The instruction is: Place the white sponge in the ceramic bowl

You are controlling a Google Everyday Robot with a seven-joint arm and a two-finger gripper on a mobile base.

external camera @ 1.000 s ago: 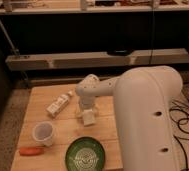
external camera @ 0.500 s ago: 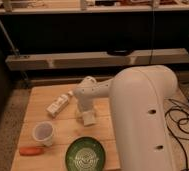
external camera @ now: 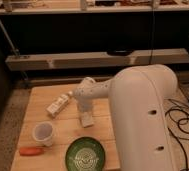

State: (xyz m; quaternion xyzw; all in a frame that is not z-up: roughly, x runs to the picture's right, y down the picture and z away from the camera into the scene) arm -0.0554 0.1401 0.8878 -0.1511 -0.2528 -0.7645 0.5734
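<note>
The white sponge (external camera: pixel 87 120) is a small off-white block just above the middle of the wooden table (external camera: pixel 38 102), at the tip of my gripper (external camera: pixel 86 113). The gripper reaches straight down from the white arm and is shut on the sponge. The ceramic bowl (external camera: pixel 86 154) is green with a pale line pattern. It sits at the table's front edge, just in front of the sponge and apart from it.
A white plastic cup (external camera: pixel 43 133) stands front left, with an orange carrot-like object (external camera: pixel 31 150) in front of it. A white labelled bottle (external camera: pixel 59 104) lies to the left of the gripper. My large white arm housing (external camera: pixel 143 120) covers the table's right side. Shelves stand behind.
The arm's elbow has shifted slightly left, and the gripper with the sponge has come a little toward the front, nearer the bowl.
</note>
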